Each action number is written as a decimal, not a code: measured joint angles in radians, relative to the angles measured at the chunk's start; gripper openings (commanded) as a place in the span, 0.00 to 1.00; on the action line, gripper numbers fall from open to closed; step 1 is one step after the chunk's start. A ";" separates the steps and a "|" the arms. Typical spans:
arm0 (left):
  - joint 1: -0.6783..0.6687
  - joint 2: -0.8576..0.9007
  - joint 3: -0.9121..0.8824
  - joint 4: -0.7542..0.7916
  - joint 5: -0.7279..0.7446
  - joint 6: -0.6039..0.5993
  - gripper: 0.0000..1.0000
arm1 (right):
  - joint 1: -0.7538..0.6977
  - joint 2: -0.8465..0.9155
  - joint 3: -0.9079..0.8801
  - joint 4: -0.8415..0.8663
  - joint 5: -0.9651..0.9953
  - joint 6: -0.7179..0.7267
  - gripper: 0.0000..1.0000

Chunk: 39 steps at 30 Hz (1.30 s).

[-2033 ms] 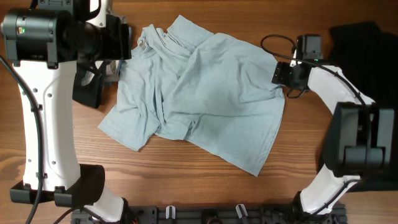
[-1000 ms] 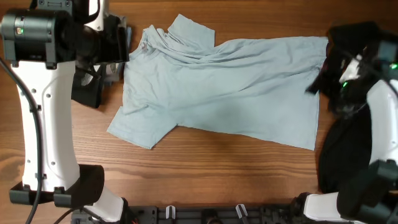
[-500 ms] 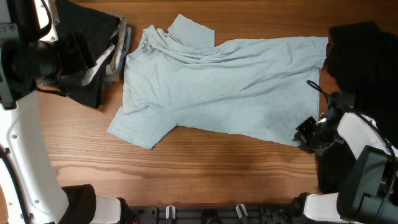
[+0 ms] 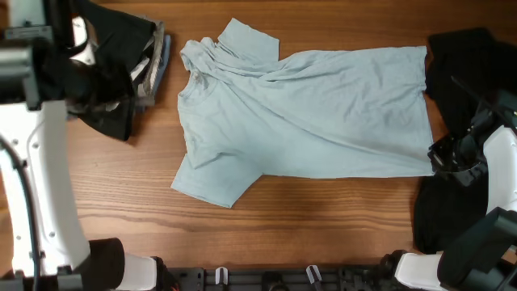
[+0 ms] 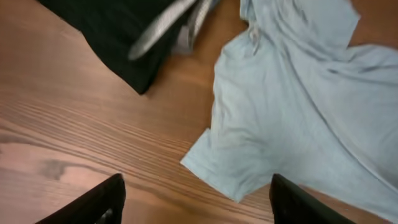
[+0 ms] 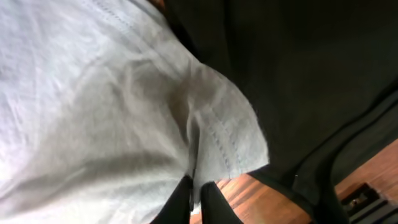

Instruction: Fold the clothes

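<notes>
The light blue shirt point(image 4: 307, 105) lies spread across the table, collar at the upper left, a sleeve point(image 4: 214, 179) at the lower left. My right gripper point(image 4: 436, 162) is shut on the shirt's lower right hem corner point(image 6: 224, 149), pinching a fold of fabric point(image 6: 194, 190). My left gripper point(image 5: 196, 211) is open and empty, held above the bare wood left of the sleeve point(image 5: 217, 171). A black garment point(image 4: 472, 65) lies at the right edge and shows in the right wrist view point(image 6: 298, 74).
Dark and grey folded garments point(image 4: 129, 65) are piled at the upper left; they also show in the left wrist view point(image 5: 124, 31). The left arm point(image 4: 40, 162) stands along the left edge. A rail point(image 4: 266, 279) runs along the table's front.
The shirt was pulled out flat to the right, then its left side slid right. My right gripper moved to the lower right hem corner. The left arm swung away leftward.
</notes>
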 measured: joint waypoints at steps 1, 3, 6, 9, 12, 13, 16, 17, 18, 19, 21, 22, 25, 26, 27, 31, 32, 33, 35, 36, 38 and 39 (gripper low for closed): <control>0.000 0.001 -0.045 0.013 0.013 0.000 0.66 | 0.000 0.000 0.000 0.000 -0.004 -0.015 0.61; 0.000 0.002 -0.160 0.059 0.049 -0.005 0.66 | 0.000 0.000 0.000 0.002 -0.014 -0.050 0.65; -0.003 0.005 -0.335 0.144 0.093 -0.007 0.67 | 0.000 0.000 0.000 0.018 -0.046 -0.085 0.67; -0.027 0.012 -0.551 0.264 0.117 -0.008 0.56 | 0.000 0.000 0.000 0.048 -0.128 -0.167 0.69; -0.063 0.010 -0.769 0.337 0.166 -0.044 0.62 | 0.000 0.000 0.000 0.069 -0.200 -0.198 0.69; -0.076 0.010 -0.832 0.359 0.185 -0.052 0.64 | 0.000 0.000 0.000 0.075 -0.210 -0.203 0.70; -0.114 0.011 -0.994 0.472 0.222 -0.099 0.64 | 0.000 0.000 0.000 0.085 -0.226 -0.208 0.70; -0.119 0.010 -1.060 0.560 0.229 -0.123 0.64 | 0.000 0.000 0.000 0.089 -0.232 -0.209 0.70; -0.119 0.010 -1.106 0.614 0.232 -0.143 0.64 | 0.000 0.000 0.000 0.093 -0.235 -0.209 0.70; -0.119 0.010 -1.155 0.666 0.233 -0.164 0.64 | 0.000 0.000 0.000 0.096 -0.237 -0.209 0.70; -0.119 0.010 -1.215 0.738 0.240 -0.187 0.63 | 0.000 0.000 0.000 0.101 -0.240 -0.209 0.70; -0.119 0.010 -1.233 0.761 0.240 -0.192 0.63 | 0.000 0.000 0.000 0.102 -0.240 -0.209 0.70; -0.119 0.009 -1.293 0.833 0.245 -0.214 0.59 | 0.000 0.000 0.000 0.110 -0.240 -0.208 0.70; -0.119 0.001 -1.302 0.850 0.248 -0.224 0.55 | 0.000 0.000 0.000 0.113 -0.240 -0.208 0.70; -0.119 -0.010 -1.313 0.870 0.250 -0.232 0.46 | 0.000 0.000 0.000 0.114 -0.240 -0.208 0.70; -0.118 -0.035 -1.351 0.962 0.262 -0.253 0.04 | 0.000 0.000 0.000 0.117 -0.240 -0.208 0.70; -0.118 -0.035 -1.353 0.966 0.266 -0.258 0.04 | 0.000 0.000 0.000 0.118 -0.240 -0.208 0.70; -0.118 -0.032 -1.358 0.972 0.269 -0.258 0.04 | 0.000 0.000 0.000 0.118 -0.240 -0.208 0.70; -0.114 -0.031 -1.360 0.958 0.289 -0.257 0.04 | 0.000 0.000 0.000 0.118 -0.240 -0.208 0.70; -0.106 -0.029 -1.360 0.935 0.305 -0.257 0.04 | 0.000 0.000 0.000 0.118 -0.240 -0.208 0.70; -0.072 -0.026 -1.348 0.764 0.338 -0.257 0.04 | 0.000 0.000 0.000 0.118 -0.240 -0.208 0.70; -0.051 -0.031 -1.337 0.699 0.349 -0.253 0.04 | 0.000 0.000 0.000 0.118 -0.240 -0.208 0.70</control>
